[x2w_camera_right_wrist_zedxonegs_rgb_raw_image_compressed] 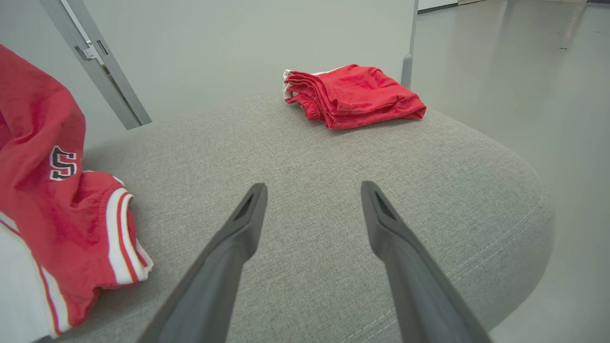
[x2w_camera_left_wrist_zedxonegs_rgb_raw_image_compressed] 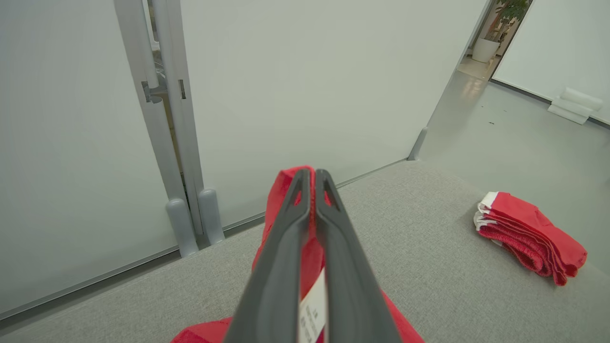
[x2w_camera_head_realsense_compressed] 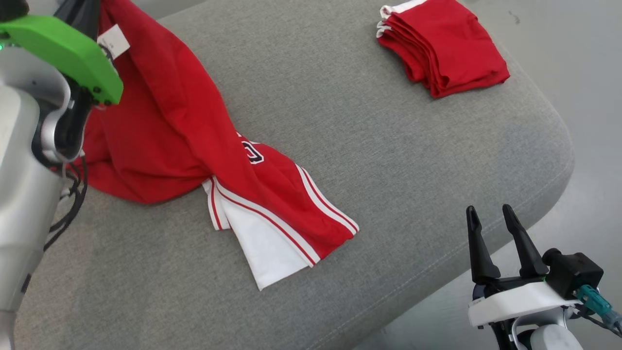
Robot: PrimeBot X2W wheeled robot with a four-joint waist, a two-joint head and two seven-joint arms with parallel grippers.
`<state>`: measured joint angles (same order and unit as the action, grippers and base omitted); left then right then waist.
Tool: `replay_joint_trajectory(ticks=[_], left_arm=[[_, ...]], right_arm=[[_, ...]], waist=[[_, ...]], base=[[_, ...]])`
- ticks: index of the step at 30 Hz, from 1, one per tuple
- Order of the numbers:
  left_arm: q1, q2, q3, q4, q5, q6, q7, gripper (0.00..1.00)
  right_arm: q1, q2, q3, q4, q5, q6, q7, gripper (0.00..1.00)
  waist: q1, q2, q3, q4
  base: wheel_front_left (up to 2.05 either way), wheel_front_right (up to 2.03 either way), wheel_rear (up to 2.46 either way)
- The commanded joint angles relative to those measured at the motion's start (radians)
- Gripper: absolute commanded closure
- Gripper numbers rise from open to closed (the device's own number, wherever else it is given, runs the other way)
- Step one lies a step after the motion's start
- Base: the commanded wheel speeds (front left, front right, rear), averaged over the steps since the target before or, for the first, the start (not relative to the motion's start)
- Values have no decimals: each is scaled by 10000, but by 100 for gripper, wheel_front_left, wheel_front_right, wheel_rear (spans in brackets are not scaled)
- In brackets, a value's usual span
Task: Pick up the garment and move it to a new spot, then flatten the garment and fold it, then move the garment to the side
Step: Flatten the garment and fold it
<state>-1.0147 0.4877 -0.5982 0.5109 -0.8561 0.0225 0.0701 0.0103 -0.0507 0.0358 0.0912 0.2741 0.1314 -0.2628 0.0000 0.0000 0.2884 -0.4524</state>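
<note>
Red garment (x2w_camera_head_realsense_compressed: 165, 121) pinched in clenched left claw (x2w_camera_left_wrist_zedxonegs_rgb_raw_image_compressed: 312, 177), right claw (x2w_camera_head_realsense_compressed: 489, 210) released above grey cushion (x2w_camera_head_realsense_compressed: 388, 146)

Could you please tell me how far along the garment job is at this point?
Done: the left hand is shut on the red garment with white striped trim, one end lifted. In hand: the move; its striped end lies on the grey fabric cushion. Left: flattening, folding, moving aside. The right hand is open and empty.

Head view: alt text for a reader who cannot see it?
The left claw, shut, holds up one end of a red-and-white garment; the rest trails on a grey cushion. A folded red pile lies upper right; the right claw, open, lower right.
</note>
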Motion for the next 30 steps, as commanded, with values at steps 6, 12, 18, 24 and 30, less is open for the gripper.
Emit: replay_joint_trajectory(ticks=[6, 12, 18, 24, 30], left_arm=[[2591, 508, 369, -1488, -719, 234, -626, 100], [5233, 516, 245, -2949, -1025, 900, -1287, 100], [7786, 224, 389, -3131, -1518, 1605, -2332, 100], [9551, -298, 699, -2577, -1934, 1597, -3102, 100], [10610, -709, 914, -2312, -2036, 1253, -3288, 100]], right_arm=[[285, 2, -324, -31, -491, -16, -25, 0], [216, -5, -450, -105, -913, -16, -25, 0], [424, -8, -412, -110, -1238, -16, -25, 0], [701, -8, -529, -118, -1463, -16, -25, 0], [873, -7, -487, -127, -1663, -16, -25, 0]], waist=[[0, 0, -616, 1420], [0, 0, -958, 2652], [0, 0, -1160, 3567], [0, 0, -1304, 4199], [0, 0, -1430, 4552]], base=[[0, 0, 0], [0, 0, 0], [0, 0, 0], [0, 0, 0], [0, 0, 0]])
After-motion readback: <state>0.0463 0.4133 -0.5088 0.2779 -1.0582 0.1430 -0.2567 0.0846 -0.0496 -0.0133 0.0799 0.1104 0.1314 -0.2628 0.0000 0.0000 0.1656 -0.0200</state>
